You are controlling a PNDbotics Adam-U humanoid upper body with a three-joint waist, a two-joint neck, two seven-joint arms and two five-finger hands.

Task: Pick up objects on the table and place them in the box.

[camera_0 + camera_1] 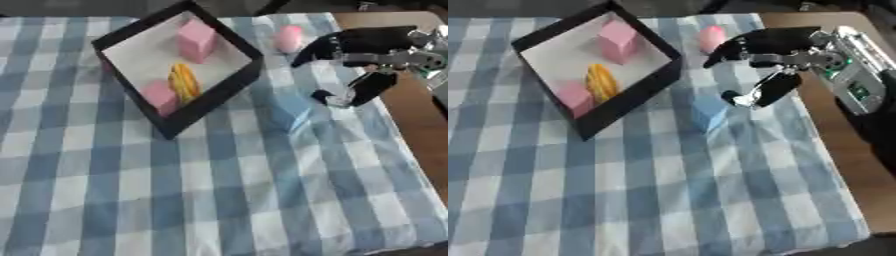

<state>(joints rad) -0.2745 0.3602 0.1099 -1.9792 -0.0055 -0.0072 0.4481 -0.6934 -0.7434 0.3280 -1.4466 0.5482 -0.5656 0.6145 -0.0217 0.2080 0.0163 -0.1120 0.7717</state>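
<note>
Cloth (219, 200), blue-and-white check, covers the table under your right hand (776, 60); the hand comes in from the upper right and hangs over the cloth's far right part, fingers (741, 47) spread forward and thumb (754, 95) curved downward, released and grasping nothing; bare brown tabletop (420, 115) shows on the outer side of the hand.

Pink piece (287, 38), rounded, lies on the cloth just beyond the fingertips, on their inner side; you cannot tell from these views whether a finger touches it.

Blue block (709, 112), close in colour to the cloth, sits just inward of the thumb tip and nearer to you; a narrow gap appears between them.

Box (214, 102), black-walled with a pale floor, stands well inward of the hand, turned cornerwise; inside it, a pink block (196, 40) at the far side, a yellow ribbed piece (184, 80) near the middle, and a second pink block (160, 96) against the near wall.

Your left hand appears in neither view.
</note>
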